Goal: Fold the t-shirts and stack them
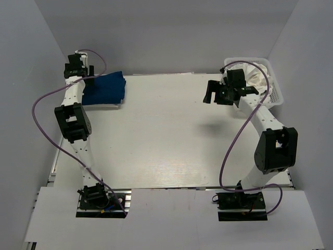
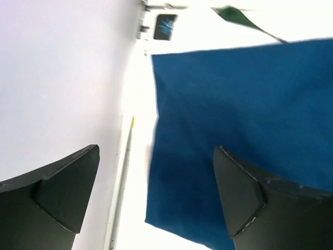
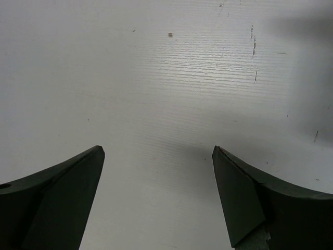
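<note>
Jaws, left: mine stand wide apart, holding nothing, at the left edge of the folded blue t-shirt, which lies at 10 o'clock on the surface. Jaws, right: wide apart, empty, above the surface at 2 o'clock, beside the basket holding white t-shirts.

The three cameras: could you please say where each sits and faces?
Top external: above and behind the bases, looking down on the table; both arms show.
Left wrist: behind the left pincer, facing the blue shirt; open jaws show.
Right wrist: behind the right pincer, facing down at the table; open jaws show.
Shared: top and left wrist both see the shirt.
</note>
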Controlling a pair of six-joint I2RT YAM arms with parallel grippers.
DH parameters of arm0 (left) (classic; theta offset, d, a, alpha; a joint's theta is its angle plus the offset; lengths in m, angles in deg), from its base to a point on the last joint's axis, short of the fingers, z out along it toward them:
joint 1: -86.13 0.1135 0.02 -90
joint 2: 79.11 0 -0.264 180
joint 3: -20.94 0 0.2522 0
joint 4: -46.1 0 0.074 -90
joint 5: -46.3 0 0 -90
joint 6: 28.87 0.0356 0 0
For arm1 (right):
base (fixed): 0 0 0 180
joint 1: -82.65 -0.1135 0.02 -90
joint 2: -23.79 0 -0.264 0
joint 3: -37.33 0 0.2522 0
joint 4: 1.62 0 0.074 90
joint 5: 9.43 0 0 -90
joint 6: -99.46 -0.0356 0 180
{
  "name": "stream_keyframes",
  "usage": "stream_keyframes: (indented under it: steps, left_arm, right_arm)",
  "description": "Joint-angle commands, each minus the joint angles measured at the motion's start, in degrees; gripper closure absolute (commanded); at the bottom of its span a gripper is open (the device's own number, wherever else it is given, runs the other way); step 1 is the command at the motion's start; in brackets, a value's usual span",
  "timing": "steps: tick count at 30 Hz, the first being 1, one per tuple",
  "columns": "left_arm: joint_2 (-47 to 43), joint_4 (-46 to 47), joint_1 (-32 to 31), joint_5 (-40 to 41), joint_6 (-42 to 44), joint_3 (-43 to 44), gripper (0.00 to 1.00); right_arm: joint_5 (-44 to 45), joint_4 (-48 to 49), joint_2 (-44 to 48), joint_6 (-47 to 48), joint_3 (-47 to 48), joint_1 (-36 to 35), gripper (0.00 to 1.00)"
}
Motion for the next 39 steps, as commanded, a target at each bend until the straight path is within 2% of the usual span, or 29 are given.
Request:
stream_keyframes:
  steps: [1,5,7,8,10,12,13,16,17,19,20,21,22,23,25,26,32,39]
  left_arm:
    - [-3.0,2.3,1.0,3.3,-4.8,3.4,0.00]
    - [-6.2,-3.2,0.3,2.7,-10.0,5.5,0.00]
    - [-7.8,-6.7,-0.8,1.4,-15.7,6.0,0.00]
    - [-8.5,-10.9,-0.8,-2.1,-19.0,6.0,0.00]
    - [-12.4,-13.0,-0.8,-8.5,-27.9,2.6,0.00]
    - [-16.5,-12.1,-2.6,-11.3,-30.9,-6.0,0.00]
    - [-19.1,-11.1,-5.3,-10.3,-34.0,-13.2,0.00]
    - [-30.2,-6.6,-11.4,-6.2,-37.1,-24.1,0.00]
    - [-32.8,-5.6,-16.0,-5.4,-37.9,-30.0,0.00]
    - [-39.6,-5.0,-20.8,-3.3,-40.4,-37.3,0.00]
    - [-41.7,-5.0,-25.3,-2.5,-41.7,-39.9,0.00]
    - [-43.4,-5.0,-27.6,-1.0,-43.2,-42.4,0.00]
    - [-46.6,-5.0,-29.6,-1.0,-44.5,-47.3,0.00]
    - [-47.8,-5.0,-33.0,-1.0,-47.4,-49.7,0.00]
    - [-49.5,-5.6,-36.1,-0.4,-49.5,-55.1,0.00]
    - [-50.8,-5.6,-38.4,0.3,-51.1,-56.4,0.00]
    - [-57.2,-3.6,-41.8,0.0,-51.6,-62.9,0.00]
    - [-62.8,-3.6,-43.4,5.3,-51.1,-62.3,0.00]
  right_arm:
    - [0.1,0.4,1.6,-0.3,1.7,-0.3,0.10]
    - [0.5,1.7,5.3,-0.1,-1.2,-0.3,0.10]
    - [0.3,2.9,7.5,-0.4,-2.7,-0.1,0.10]
    - [-0.3,3.4,9.0,-1.1,-5.1,-0.2,0.10]
    - [-0.6,5.6,12.4,-1.9,-7.0,-0.2,0.10]
    - [-0.7,7.3,14.2,-2.7,-10.9,-0.1,0.10]
    - [-0.6,8.2,17.0,-3.8,-13.0,-0.1,0.10]
    - [-1.3,12.4,20.8,-6.5,-19.2,-0.2,0.10]
    - [-2.0,13.1,22.7,-8.3,-20.7,0.0,0.10]
    - [-3.5,16.9,26.0,-11.2,-28.0,0.0,0.10]
    - [-4.9,19.8,28.3,-13.2,-30.0,-0.1,0.10]
    - [-5.5,21.5,30.3,-13.9,-36.3,-0.2,0.10]
    - [-6.1,24.3,31.4,-14.4,-38.0,0.0,0.10]
    - [-6.5,26.0,32.4,-15.3,-39.6,-0.1,0.10]
    - [-6.2,28.1,34.7,-16.6,-44.2,-0.1,0.10]
    - [-5.3,27.6,35.3,-16.7,-45.3,0.0,0.10]
    - [0.0,22.5,37.0,-14.3,-43.4,0.1,0.10]
    - [-0.8,23.4,39.1,-12.9,-43.8,-0.1,0.10]
